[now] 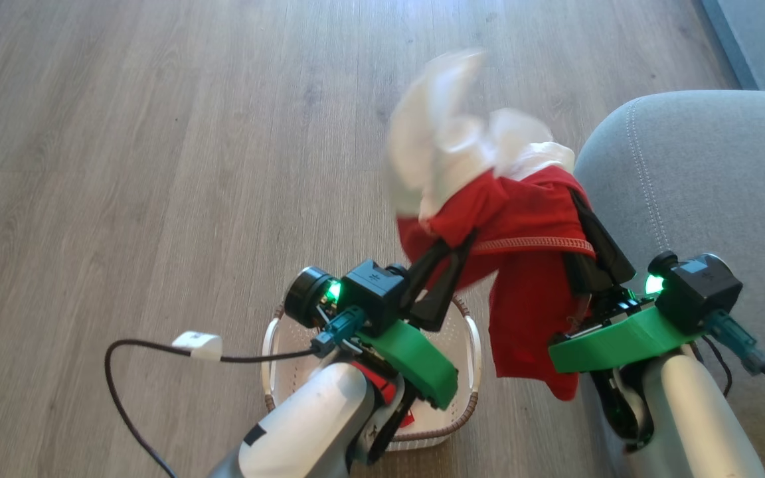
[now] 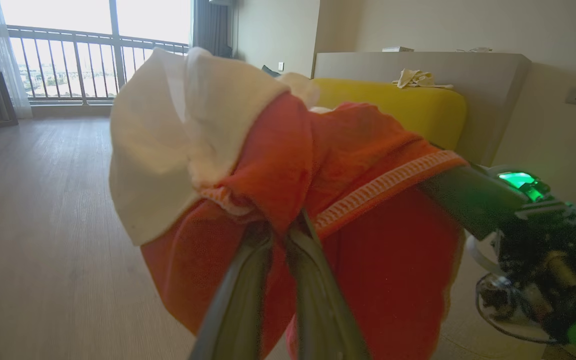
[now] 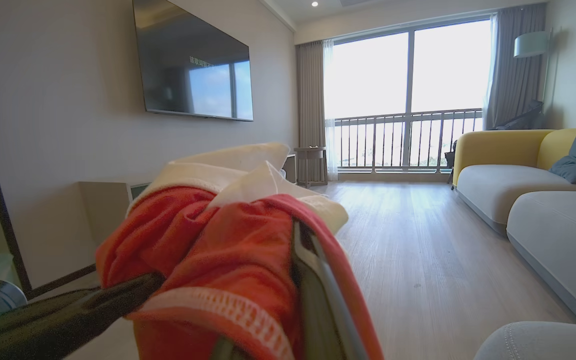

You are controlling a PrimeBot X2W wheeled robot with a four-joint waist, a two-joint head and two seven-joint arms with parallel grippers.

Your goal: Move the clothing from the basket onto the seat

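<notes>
Both my left hand [image 1: 452,255] and right hand [image 1: 582,212] are pinched shut on the clothing [image 1: 522,219], a light, limp bundle slung between them, basket [image 1: 469,372] under the left hand, seat [image 1: 721,172] beside the right; I reckon the ribbed band [image 1: 532,245] the firmest hold.

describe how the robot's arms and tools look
Both arms have pale-grey forearms, green wrist brackets and black camera blocks lit green. The left tool and right tool have long dark fingers. The left wrist has a white-tagged black cable.
</notes>
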